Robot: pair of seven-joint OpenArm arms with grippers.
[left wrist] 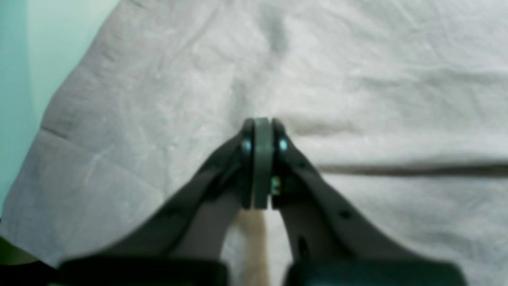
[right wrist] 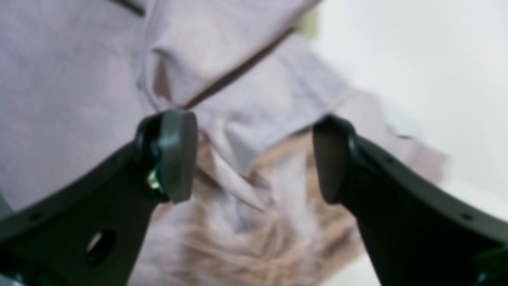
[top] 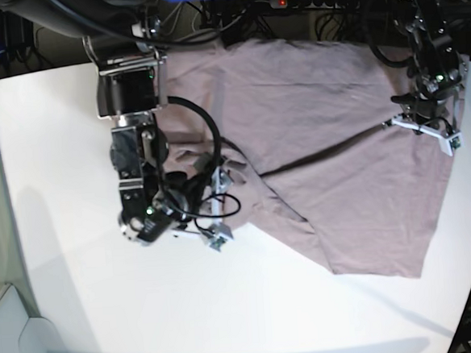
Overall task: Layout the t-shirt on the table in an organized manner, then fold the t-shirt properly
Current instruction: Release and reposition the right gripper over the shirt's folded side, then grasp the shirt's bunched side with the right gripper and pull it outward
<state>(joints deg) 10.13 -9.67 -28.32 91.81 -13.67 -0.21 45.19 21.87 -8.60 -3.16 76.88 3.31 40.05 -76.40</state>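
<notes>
Right hand spread wide above bunched t-shirt, empty; left hand pressed together over flat cloth.

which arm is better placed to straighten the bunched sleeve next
Right. The right gripper hangs open directly over the bunched sleeve of the dusty-pink cotton t-shirt, while the left gripper is shut at the shirt's far side.

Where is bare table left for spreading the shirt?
Bare table runs left of the right gripper and along the whole near edge below the t-shirt's hem. The far side is crowded: cloth, both arms, cables. The left gripper sits over the shirt's right edge.
</notes>
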